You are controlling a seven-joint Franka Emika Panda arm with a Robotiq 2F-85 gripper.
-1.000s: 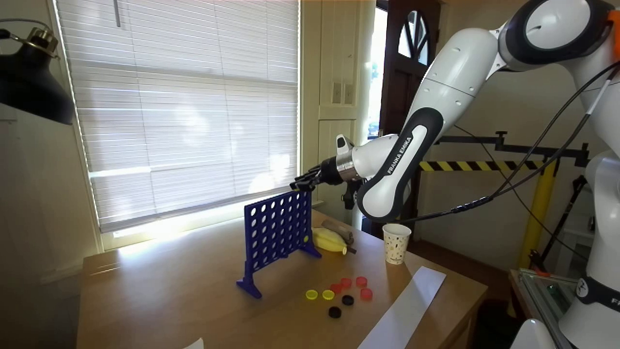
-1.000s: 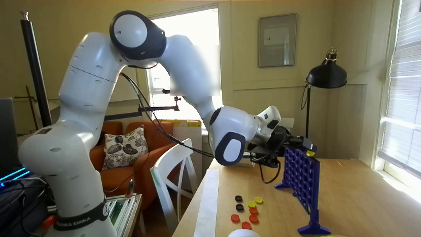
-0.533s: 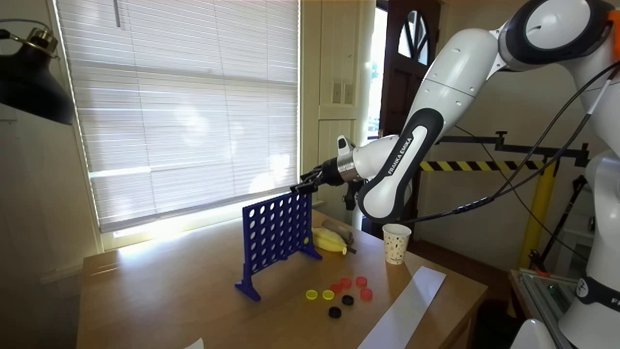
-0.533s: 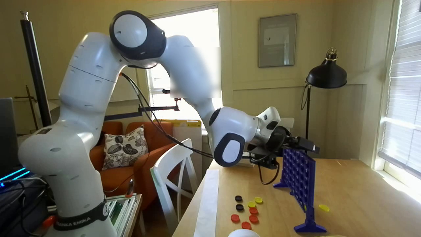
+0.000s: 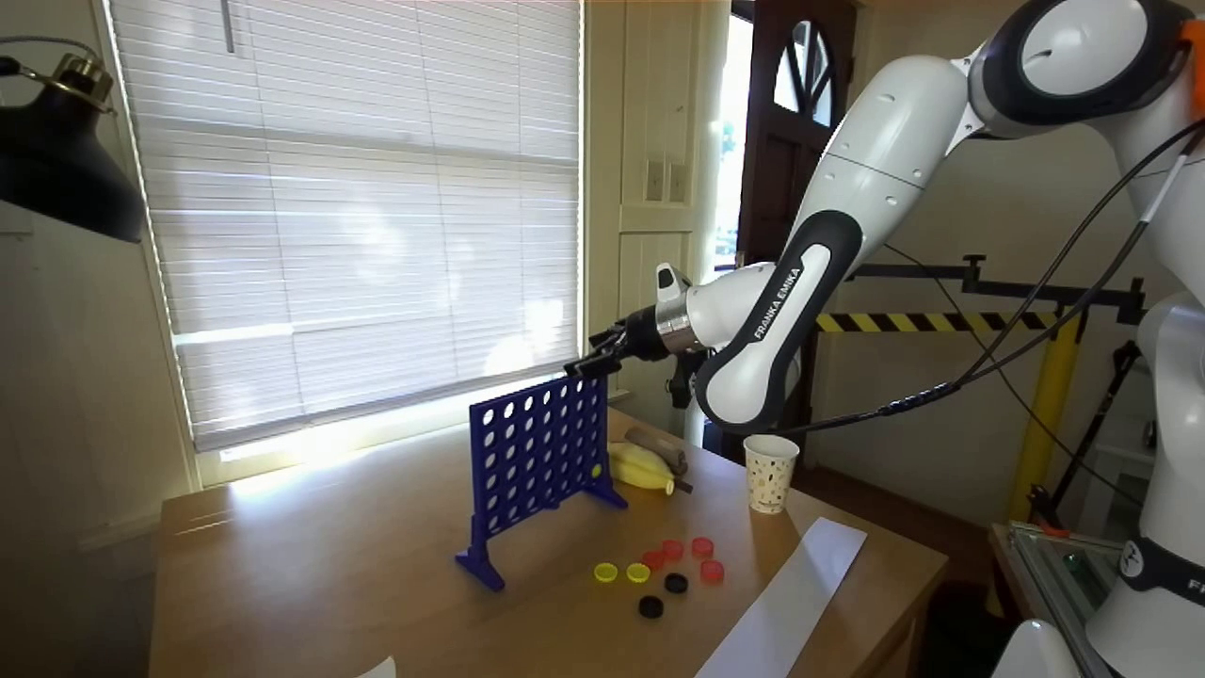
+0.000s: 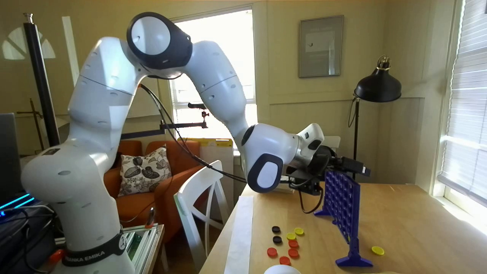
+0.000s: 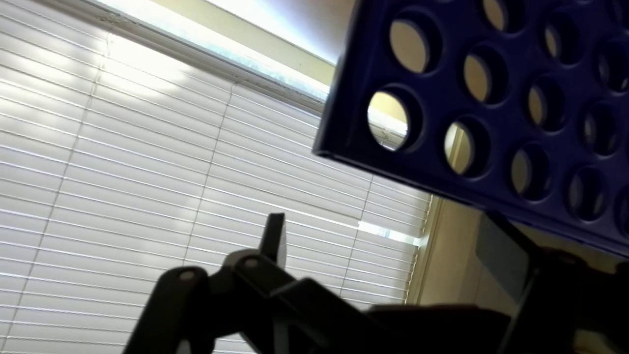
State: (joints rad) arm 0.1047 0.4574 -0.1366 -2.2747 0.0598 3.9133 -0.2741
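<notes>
Wrist view: claw (image 7: 382, 226) spread apart, lower half; blue game rack (image 7: 507, 119), upper right. In an exterior view, a yellow disc (image 6: 377, 250) on the table (image 6: 422, 217), lower right.

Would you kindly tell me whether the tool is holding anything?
No, the wrist view shows the tool open, with nothing gripped between its fingers.

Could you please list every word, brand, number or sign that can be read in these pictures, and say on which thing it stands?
"FRANKA EMIKA": robot's forearm, in an exterior view.
"ANKA EMIKA": dark band around the robot's base, in an exterior view; beginning unclear.
"FR": the same band, in an exterior view, cut off by the picture's edge.
Too small or blurred to read: any lettering in the framed picture or on the paper cup.
</notes>
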